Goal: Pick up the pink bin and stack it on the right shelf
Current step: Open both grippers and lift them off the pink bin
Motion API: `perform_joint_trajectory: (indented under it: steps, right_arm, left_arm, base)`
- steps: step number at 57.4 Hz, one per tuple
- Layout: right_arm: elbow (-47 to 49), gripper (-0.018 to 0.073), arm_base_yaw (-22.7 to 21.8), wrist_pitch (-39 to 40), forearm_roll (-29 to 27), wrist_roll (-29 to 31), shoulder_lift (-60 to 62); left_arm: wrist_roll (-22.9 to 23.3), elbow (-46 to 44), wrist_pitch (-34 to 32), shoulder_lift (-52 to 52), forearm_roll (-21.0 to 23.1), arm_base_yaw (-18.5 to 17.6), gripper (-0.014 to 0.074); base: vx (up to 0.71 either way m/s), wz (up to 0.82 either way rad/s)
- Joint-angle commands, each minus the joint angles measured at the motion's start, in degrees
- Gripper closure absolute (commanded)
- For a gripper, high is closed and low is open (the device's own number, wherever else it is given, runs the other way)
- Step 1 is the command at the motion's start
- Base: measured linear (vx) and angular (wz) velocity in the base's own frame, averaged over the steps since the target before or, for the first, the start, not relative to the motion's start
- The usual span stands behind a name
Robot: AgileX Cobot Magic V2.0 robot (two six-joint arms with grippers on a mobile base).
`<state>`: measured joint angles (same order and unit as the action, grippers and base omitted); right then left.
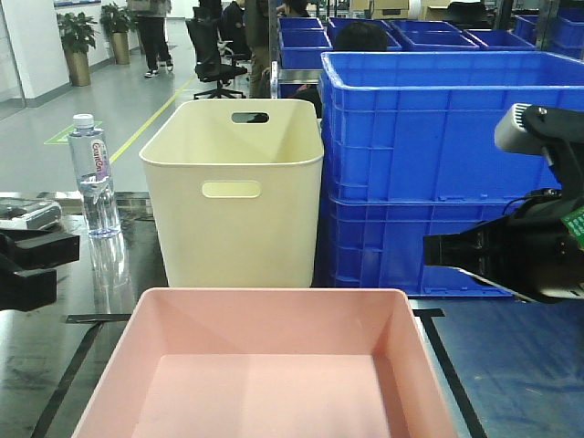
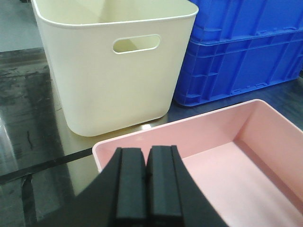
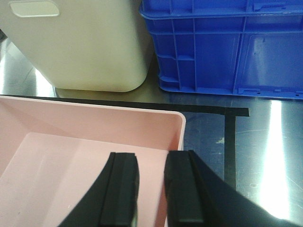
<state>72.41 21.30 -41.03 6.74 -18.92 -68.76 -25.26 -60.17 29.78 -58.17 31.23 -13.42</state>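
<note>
- Pink bin (image 1: pixel 265 365): nearest of all, flat on the dark glossy desk (image 1: pixel 55 365), mouth up, empty, inside black tape lines (image 3: pixel 229 142).
- Long axis: hard to settle, near end cropped; broad side faces the cream bin (image 1: pixel 233 196) just behind.
- Left hand (image 2: pixel 147 182): pads pressed together, gripping nothing, raised out to the left of the bin.
- Right hand (image 3: pixel 150 189): pads slightly apart, raised clear of the bin's right wall, not yet clamped.
- Step, by judgement: approach to grasp, no lift begun.
- Next: seat both hands on opposite rims, squeeze, raise level.
- Beyond: blue crates (image 1: pixel 438 164) stacked at right, likely the stacking spot.
</note>
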Motion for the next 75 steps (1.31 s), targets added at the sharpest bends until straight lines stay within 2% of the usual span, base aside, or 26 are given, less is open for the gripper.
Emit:
perform_joint_trajectory:
  steps: [1,9,13,19,24,32,35,38,45,48,51,55,66,75]
  right_arm:
    - [1.9,0.0327,-0.2,4.0,1.1,0.8,1.3]
    - [1.9,0.0327,-0.2,4.1,1.1,0.7,1.3]
    - [1.9,0.0327,-0.2,4.0,1.1,0.7,1.3]
    - [1.9,0.0327,-0.2,4.0,1.1,0.7,1.3]
    - [1.9,0.0327,-0.2,4.0,1.1,0.7,1.3]
    - [1.9,0.0327,-0.2,4.0,1.1,0.8,1.3]
    - [1.9,0.0327,-0.2,4.0,1.1,0.8,1.3]
    - [1.9,0.0327,-0.2,4.0,1.1,0.8,1.3]
    - [1.9,0.0327,-0.2,4.0,1.1,0.8,1.3]
    - [1.9,0.0327,-0.2,4.0,1.1,0.8,1.3]
    - [1.9,0.0327,-0.2,3.6,0.9,0.8,1.3]
    - [1.9,0.0327,-0.2,3.7,0.8,0.7,1.1]
    - [1.9,0.0327,-0.2,3.8,0.8,0.7,1.1]
    - [1.9,0.0327,-0.2,3.7,0.8,0.7,1.1]
  left_arm:
    - [0.8,0.9,-7.5,3.1,0.1,-0.4,0.0604]
    - [6.3,14.9,-25.0,12.5,0.0,-0.4,0.0604]
    - [7.7,23.1,-30.3,19.5,0.0,-0.3,0.0604]
    - [10.0,33.9,-34.1,30.2,0.1,0.8,0.0604]
    - [13.8,41.0,-33.6,37.3,-3.0,3.6,0.0604]
    - [24.3,48.6,-27.9,44.4,-18.0,9.8,0.0604]
    - [28.0,50.9,-26.2,47.3,-22.3,11.6,0.0604]
    - [30.4,53.6,-25.7,50.7,-24.7,13.0,0.0604]
    - [31.5,59.9,-25.7,59.9,-27.0,14.9,0.0604]
    - [31.5,62.8,-27.3,59.9,-27.0,15.0,0.0604]
    - [31.5,62.5,-22.6,59.3,-27.0,14.9,0.0604]
    - [31.5,62.6,-19.5,59.3,-27.0,14.7,0.0604]
    - [31.5,62.6,-18.6,59.7,-27.2,13.8,0.0604]
    - [31.5,62.6,-18.6,59.7,-29.7,13.8,0.0604]
  base:
    - [0.0,0.0]
    - [0.0,0.0]
    - [0.0,0.0]
    - [0.0,0.0]
    - [0.0,0.0]
    - [0.0,0.01]
    - [0.0,0.01]
    - [0.0,0.0]
    - [0.0,0.0]
    - [0.0,0.0]
    - [0.0,0.0]
    - [0.0,0.01]
    - [0.0,0.0]
    - [0.0,0.0]
